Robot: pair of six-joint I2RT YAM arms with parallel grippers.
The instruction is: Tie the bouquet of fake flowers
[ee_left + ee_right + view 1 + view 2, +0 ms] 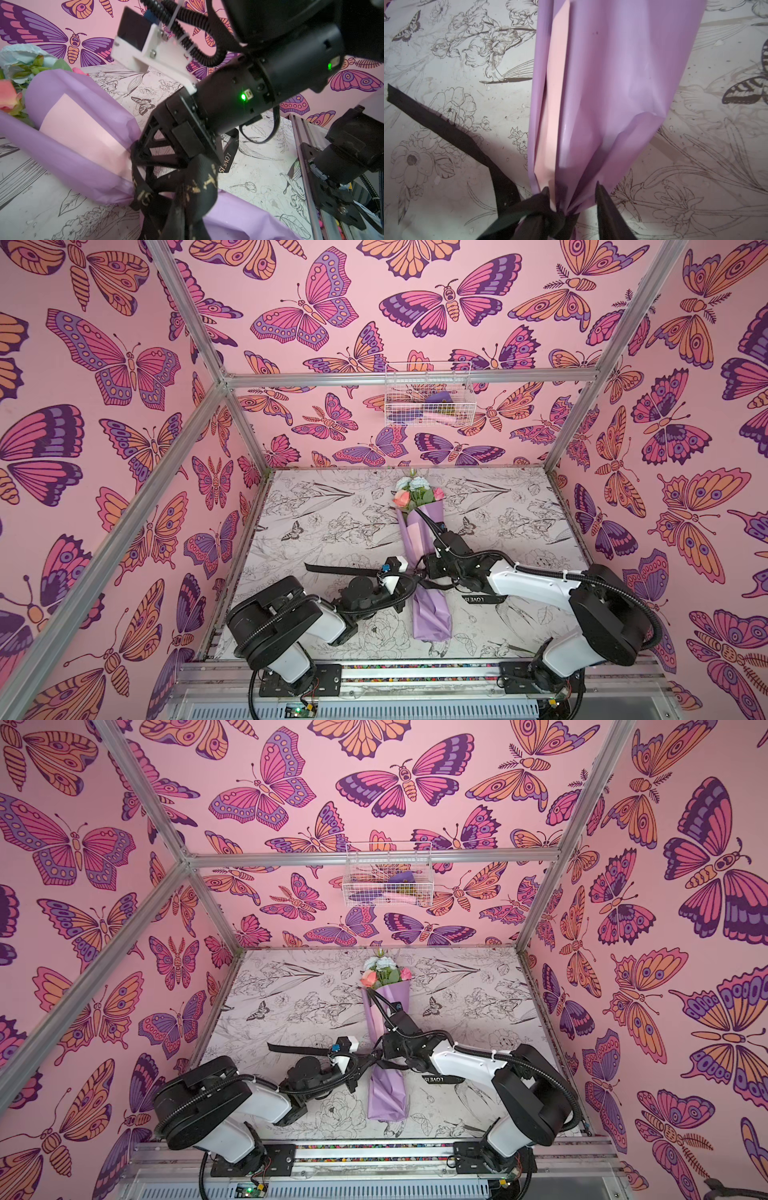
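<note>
Where the black ribbon (340, 570) goes round the middle of the bouquet of fake flowers (430, 614), the left fingers (412, 577) are pinched tight on the ribbon. The right fingers (606, 212) stand apart, one on each side of that squeezed middle. The bouquet lies on the table (332, 522), blooms (409, 491) toward the far wall (374, 323).

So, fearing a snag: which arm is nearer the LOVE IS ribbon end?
Right. The right arm passes close by the ribbon end; the left arm is across the bouquet from it.
</note>
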